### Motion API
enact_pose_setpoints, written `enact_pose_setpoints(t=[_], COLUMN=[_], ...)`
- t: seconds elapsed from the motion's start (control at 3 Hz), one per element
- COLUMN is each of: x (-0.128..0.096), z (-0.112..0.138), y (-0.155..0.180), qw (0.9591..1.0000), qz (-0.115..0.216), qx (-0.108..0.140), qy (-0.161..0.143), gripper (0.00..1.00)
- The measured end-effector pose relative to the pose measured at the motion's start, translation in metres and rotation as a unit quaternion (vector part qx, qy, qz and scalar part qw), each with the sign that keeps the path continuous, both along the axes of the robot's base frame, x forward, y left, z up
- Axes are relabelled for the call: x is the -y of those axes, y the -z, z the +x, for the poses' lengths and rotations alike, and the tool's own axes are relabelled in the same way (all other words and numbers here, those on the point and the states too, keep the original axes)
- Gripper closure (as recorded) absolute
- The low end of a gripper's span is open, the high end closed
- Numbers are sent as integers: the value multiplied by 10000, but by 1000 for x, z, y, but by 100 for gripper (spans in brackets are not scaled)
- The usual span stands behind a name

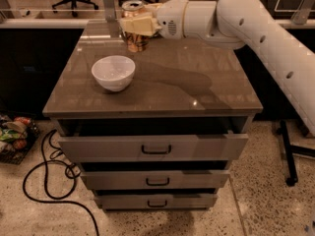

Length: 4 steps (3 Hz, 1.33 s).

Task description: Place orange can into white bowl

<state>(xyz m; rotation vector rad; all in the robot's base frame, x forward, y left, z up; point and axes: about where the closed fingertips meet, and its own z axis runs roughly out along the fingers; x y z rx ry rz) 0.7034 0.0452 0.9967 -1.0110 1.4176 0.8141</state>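
The orange can [135, 42] is held upright in my gripper [138, 25] above the back of the cabinet top; its silver top rim shows above the fingers [145, 25] and its golden body below them. The gripper is shut on the can, at the end of the white arm [236, 14] that reaches in from the right. The white bowl [113, 72] sits empty on the cabinet top, in front of the can and a little to its left, apart from it.
The brown cabinet top [197, 82] has three drawers below; the top drawer [156, 148] stands slightly open. A black cable [47, 181] and a basket of items [14, 136] lie on the floor at left. A black stand leg [286, 156] is at right.
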Motion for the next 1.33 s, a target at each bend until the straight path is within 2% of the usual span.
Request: enact_pose_setpoints(t=[0.33,0.67,1.33], x=[-8,-10,-43], z=[-9,-7,-10], y=[1,3,24], qw=[9997,9997,9991], qz=[-36,-3,82], qx=[-38,-67,-230], qy=[-230,-224,-333], gripper=[100,100,100])
